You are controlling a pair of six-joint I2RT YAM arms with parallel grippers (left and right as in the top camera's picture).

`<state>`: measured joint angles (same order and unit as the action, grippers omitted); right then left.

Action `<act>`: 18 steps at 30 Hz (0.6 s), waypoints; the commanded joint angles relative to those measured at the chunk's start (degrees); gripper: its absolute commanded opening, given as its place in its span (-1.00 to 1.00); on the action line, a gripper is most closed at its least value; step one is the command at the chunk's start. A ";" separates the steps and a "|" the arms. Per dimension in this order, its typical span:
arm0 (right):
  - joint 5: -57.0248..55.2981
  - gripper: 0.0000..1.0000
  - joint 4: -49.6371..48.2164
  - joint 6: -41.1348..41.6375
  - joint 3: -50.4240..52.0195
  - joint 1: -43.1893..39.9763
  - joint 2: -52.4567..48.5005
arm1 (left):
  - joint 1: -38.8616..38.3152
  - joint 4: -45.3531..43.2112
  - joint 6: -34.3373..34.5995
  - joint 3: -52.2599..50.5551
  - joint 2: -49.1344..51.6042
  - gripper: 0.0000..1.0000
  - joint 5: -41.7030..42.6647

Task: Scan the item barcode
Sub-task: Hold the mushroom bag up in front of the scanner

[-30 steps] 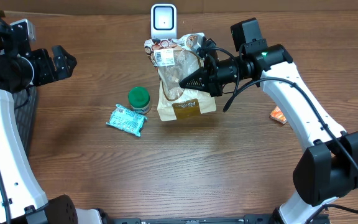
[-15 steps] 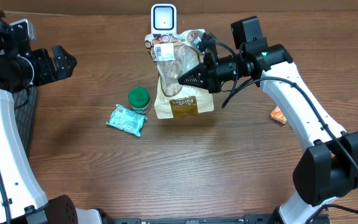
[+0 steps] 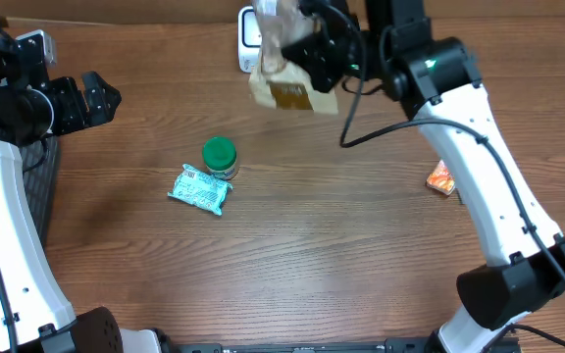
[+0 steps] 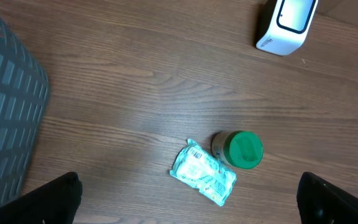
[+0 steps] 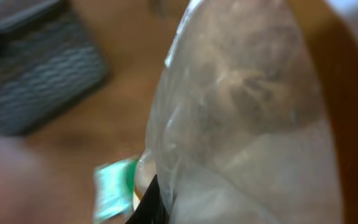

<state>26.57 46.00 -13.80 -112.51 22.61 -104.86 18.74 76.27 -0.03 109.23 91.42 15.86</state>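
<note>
One clear bag (image 3: 287, 93), contents blurred, hangs clamped in the right gripper (image 3: 307, 49) above the far edge of the desk (image 3: 312, 226); left gripper (image 3: 104, 98) gapes apart.

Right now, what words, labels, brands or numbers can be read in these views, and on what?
No text can be read in full.
On the bag: print on a brown label, blurred.
On the scanner: a small word on its side, too small.
On the teal packet: barcode sticker and print, too small.
On the orange packet: too small to tell.
On the jar: none shows.
</note>
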 commanded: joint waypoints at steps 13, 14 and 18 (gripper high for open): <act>-60.41 -0.92 -28.96 -28.96 -0.37 9.57 -16.83 | -0.02 -0.17 -0.85 0.26 0.07 1.00 0.09; -61.99 -0.92 -31.50 -31.67 -0.37 9.57 -18.53 | -0.02 -0.15 -0.85 0.26 0.07 1.00 0.09; -67.04 -0.92 -42.77 -39.87 -0.37 9.57 -24.98 | -0.02 -0.17 -0.87 0.26 0.07 0.99 0.09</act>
<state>-33.23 8.14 -42.39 -112.38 32.34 -126.69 18.74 76.25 -0.03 109.23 91.42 15.86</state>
